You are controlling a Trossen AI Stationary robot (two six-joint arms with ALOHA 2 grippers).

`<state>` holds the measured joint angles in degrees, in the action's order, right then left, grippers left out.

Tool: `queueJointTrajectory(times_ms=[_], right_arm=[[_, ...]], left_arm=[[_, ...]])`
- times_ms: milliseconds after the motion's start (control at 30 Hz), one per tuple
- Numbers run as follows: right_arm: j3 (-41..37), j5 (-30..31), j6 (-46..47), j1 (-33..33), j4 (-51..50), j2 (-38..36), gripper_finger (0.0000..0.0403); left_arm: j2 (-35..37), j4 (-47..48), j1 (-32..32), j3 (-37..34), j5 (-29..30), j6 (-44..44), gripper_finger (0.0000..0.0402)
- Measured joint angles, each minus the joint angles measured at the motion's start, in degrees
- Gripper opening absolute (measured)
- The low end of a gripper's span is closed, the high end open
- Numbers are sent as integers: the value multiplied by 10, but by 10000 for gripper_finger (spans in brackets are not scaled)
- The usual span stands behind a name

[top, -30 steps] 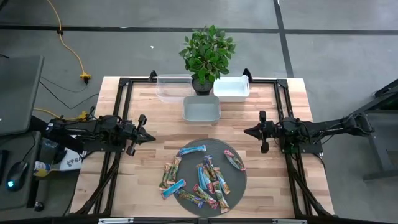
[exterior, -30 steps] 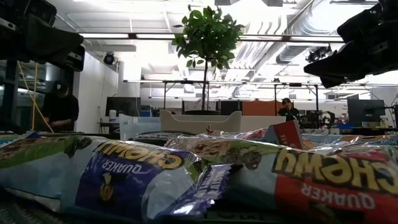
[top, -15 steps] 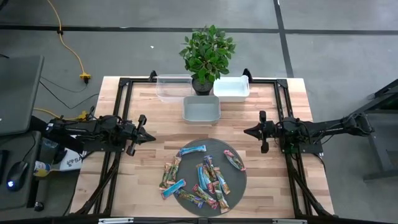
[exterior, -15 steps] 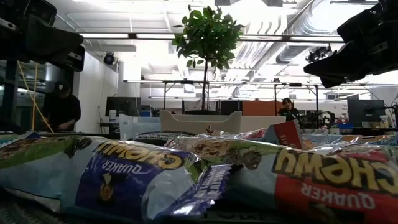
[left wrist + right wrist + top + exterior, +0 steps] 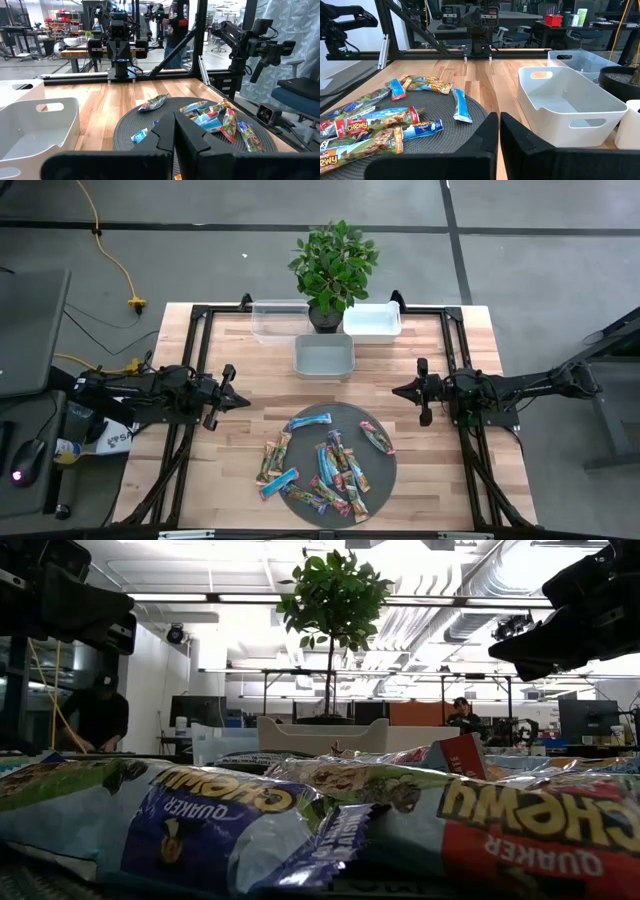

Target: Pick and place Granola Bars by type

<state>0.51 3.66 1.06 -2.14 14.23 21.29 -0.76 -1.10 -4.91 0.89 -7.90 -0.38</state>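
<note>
High view: the Granola Bars (image 5: 335, 465) are seen piled on a dark round mat (image 5: 372, 412) in the lower centre of the frame, on the wooden surface (image 5: 235, 360), with a few bars spilling off the mat's left edge. The left gripper (image 5: 243, 400) is held at centre left and the right gripper (image 5: 397, 391) at centre right, both above the surface and both level with the mat's upper edge; the jaws of each are pressed together and nothing is held. The bars therefore lie toward the frame's bottom and inward from both tips. A blue bar (image 5: 310, 420) at the mat's upper left lies with its long axis roughly left to right, and is judged nearer the left gripper. A bar (image 5: 377, 438) at the upper right lies diagonally and is judged nearer the right gripper. Three bins (image 5: 323, 355) are seen in the upper centre, beside a potted plant (image 5: 332, 265). For any pick, the jaws would need to be parted and turned across a bar's short width
</note>
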Motion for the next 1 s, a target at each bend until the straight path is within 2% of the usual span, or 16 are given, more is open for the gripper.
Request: queueJointTrajectory(times_ms=[533, 700, 1000], right_arm=[[0, 0, -1, 0, 0, 0, 0], [0, 0, -62, 0, 10, 0, 0], [0, 0, -5, 0, 63, 0, 0]], left_arm=[[0, 0, 0, 0, 0, 0, 1], [0, 0, 0, 0, 0, 0, 1], [0, 0, 0, 0, 0, 0, 1]])
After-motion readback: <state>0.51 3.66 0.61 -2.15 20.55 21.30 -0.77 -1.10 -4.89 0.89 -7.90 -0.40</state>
